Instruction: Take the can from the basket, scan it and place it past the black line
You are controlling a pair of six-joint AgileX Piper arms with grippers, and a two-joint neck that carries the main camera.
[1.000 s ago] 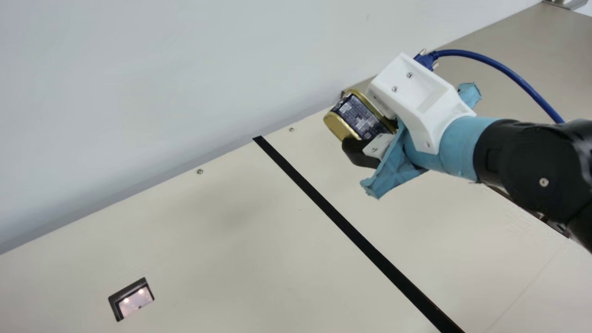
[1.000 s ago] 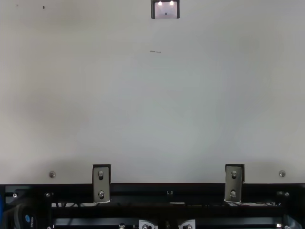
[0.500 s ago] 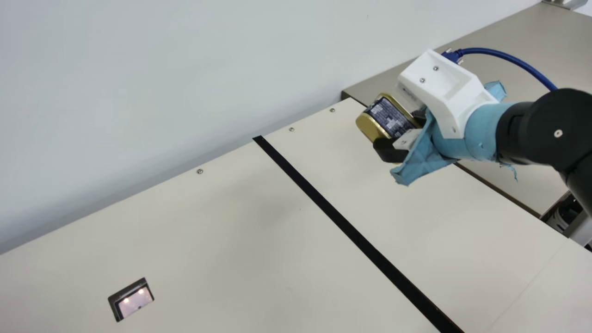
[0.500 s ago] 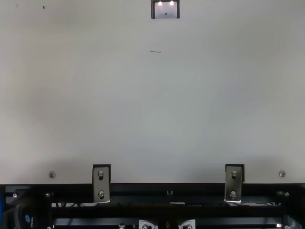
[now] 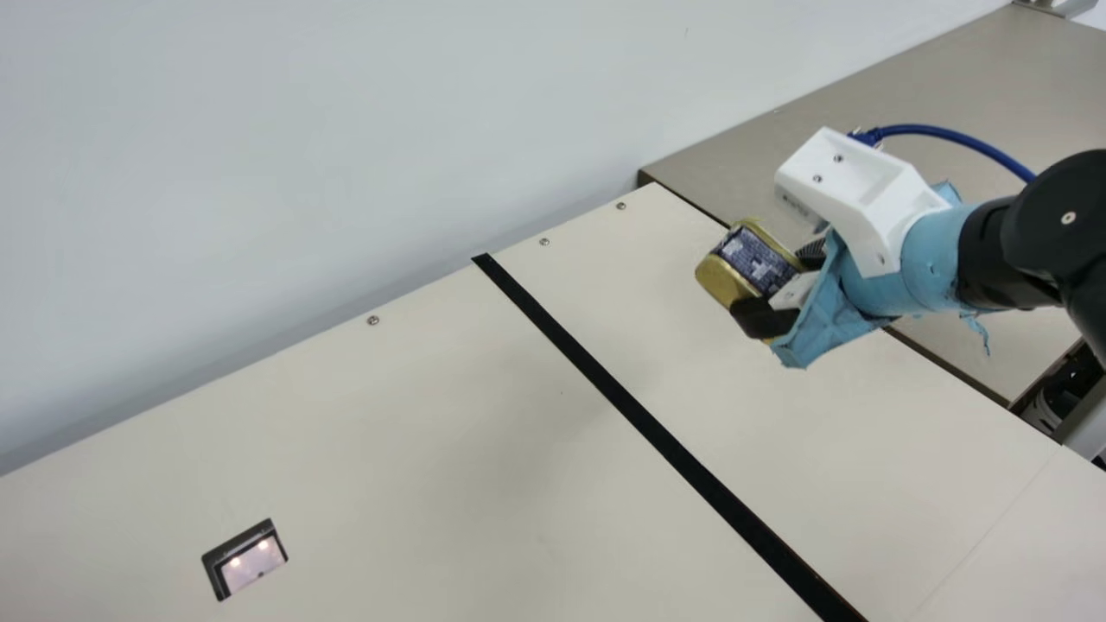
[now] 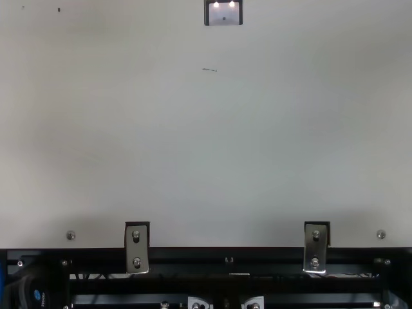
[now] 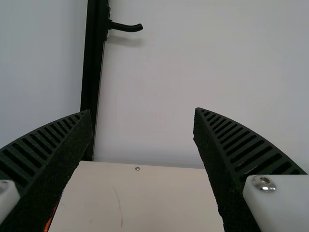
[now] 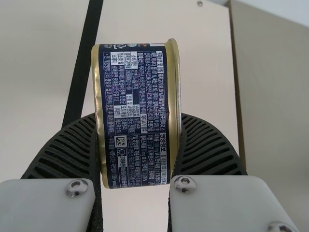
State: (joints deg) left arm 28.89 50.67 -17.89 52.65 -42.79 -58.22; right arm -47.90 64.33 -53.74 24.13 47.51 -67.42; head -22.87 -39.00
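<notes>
Right gripper [image 5: 782,281] closed around the gold-edged can [image 5: 750,259], can gripped between ribbed fingers [image 8: 207,150].

Flat cream table [image 5: 415,415] lies below right claw [image 5: 769,276]; straight black line [image 5: 622,397] runs left of claw; black-framed rectangular pinkish window [image 5: 251,561] sits farther left.

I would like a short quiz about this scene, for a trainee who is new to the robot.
1. True or false: the left hand is open, with nothing between its fingers.
2. What does the right hand hold? A) a bottle B) a can C) a basket
3. Fill in: in the main view, the can shows to the ____ of the black line.

Key: 1 true; 2 B; 3 right
</notes>
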